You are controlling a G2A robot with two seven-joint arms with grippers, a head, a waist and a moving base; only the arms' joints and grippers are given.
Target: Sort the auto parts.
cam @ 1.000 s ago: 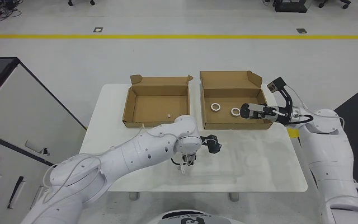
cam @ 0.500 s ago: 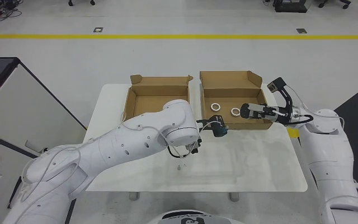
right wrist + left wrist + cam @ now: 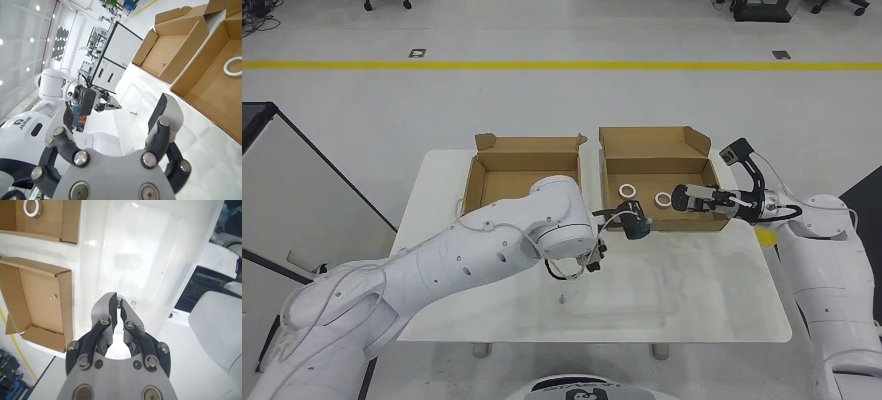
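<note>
left gripper (image 3: 118, 308) pinched nearly shut on a small bolt (image 3: 118, 302) at its fingertips; a loose bolt (image 3: 133, 304) lies on the table (image 3: 132, 256) just beyond them. one boxed bolt (image 3: 53, 297) in the left box (image 3: 37, 289), two rings (image 3: 627, 190) in the right box (image 3: 652, 168). right gripper (image 3: 677, 198) wide open, empty, a ring just ahead. past halfway, i'd judge

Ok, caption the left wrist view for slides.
Left gripper holds a bolt over the table; a second bolt lies on it, a third bolt sits in a cardboard box.

Bright overhead lighting, glare on table (image 3: 132, 247)
</note>
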